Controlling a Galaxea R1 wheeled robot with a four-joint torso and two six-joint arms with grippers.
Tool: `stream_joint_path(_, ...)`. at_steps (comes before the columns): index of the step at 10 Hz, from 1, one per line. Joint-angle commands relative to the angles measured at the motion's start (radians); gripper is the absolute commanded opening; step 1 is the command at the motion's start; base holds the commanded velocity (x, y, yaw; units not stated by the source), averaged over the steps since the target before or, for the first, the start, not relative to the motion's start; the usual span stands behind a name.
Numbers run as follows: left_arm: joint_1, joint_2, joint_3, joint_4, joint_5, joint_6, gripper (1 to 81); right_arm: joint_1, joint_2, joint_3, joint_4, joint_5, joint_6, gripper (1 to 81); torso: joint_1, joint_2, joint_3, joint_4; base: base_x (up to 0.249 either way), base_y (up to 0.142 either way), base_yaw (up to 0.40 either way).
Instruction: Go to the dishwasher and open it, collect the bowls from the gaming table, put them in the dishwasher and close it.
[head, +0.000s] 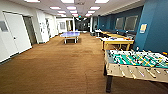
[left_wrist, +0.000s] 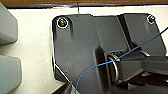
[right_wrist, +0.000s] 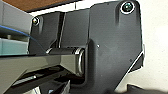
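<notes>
We've got the gaming table (head: 136, 63) just ahead on our right, and the bowls may sit at its far end, but we can't make them out. They'd likely be light, stiff, slick and chippable, so grab by the rim. Can't tell how the jaws stand.

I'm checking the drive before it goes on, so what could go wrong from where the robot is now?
1. The table-football table stands close on the right, its rod handles sticking out toward the open carpet; passing tight might clip them.
2. The yellow-topped table beyond narrows that side further.
3. No bowls can be made out from here, so it may misjudge where to stop.
</notes>
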Motion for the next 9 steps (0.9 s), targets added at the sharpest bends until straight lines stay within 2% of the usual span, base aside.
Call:
stream_joint_path(1,-0.062,-0.011,-0.006,-0.004,0.042,0.001,81.1,0.063,-0.006,0.002,-0.006,-0.048,-0.004,81.1,0.002,0.0,0.0,0.0,0.096,0.0,0.0)
stream_joint_path(9,-0.062,-0.01,-0.006,-0.003,0.042,0.002,81.1,0.063,-0.006,-0.001,-0.006,-0.048,-0.003,81.1,0.003,0.001,0.0,0.0,0.13,0.0,0.0)
